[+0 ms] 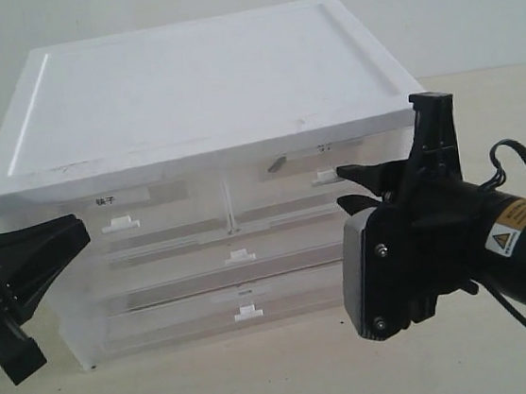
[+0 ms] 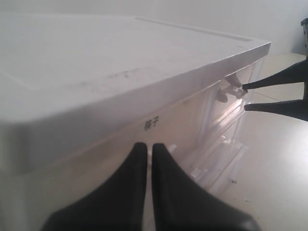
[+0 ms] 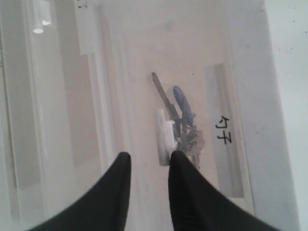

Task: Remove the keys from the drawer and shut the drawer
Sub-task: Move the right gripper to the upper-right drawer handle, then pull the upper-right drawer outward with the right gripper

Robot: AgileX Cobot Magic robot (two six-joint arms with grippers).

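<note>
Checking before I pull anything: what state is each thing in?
Drawer: shut.
Keys: inside the drawer, seen through its front.
Right claw: open, at the drawer's white tab.
Left claw: shut, empty, in front of the other top drawer.
Other top drawer: shut.

The light is soft and even and seems to fall from above. The white top is the brightest thing and nearly washes out in my left wrist view. A faint shadow lies on the counter along the foot of the chest. The exterior view is grainy and low in contrast. My right hand reads as flat black with soft edges. The keys look hazy behind the milky drawer front. My left hand is blurred up close
</note>
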